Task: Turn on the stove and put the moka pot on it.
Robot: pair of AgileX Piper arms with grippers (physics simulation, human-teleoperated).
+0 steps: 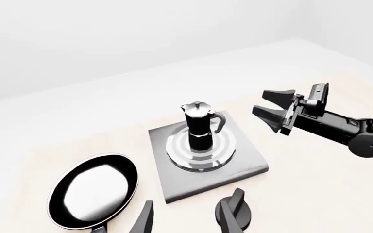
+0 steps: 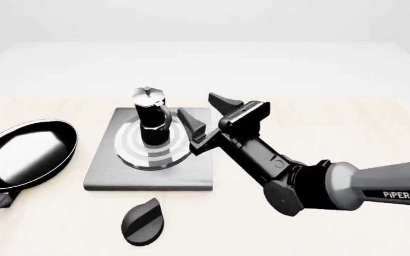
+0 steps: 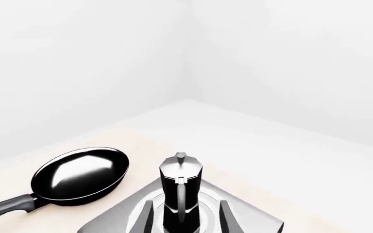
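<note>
The right gripper [image 2: 203, 113] is holding its jaws spread wide with nothing between them, just beside the moka pot's handle; the left gripper [image 1: 190, 218] is showing only two parted fingertips at the left wrist view's edge, so they seem released too. Nearest the arms, the black teardrop knob [image 2: 143, 223] is lying on the table [image 2: 319, 106]; beyond it the stove [image 2: 148, 173] is carrying the moka pot [image 2: 151, 114] upright on its rings; a frying pan [image 2: 21, 154] is sitting left.
</note>
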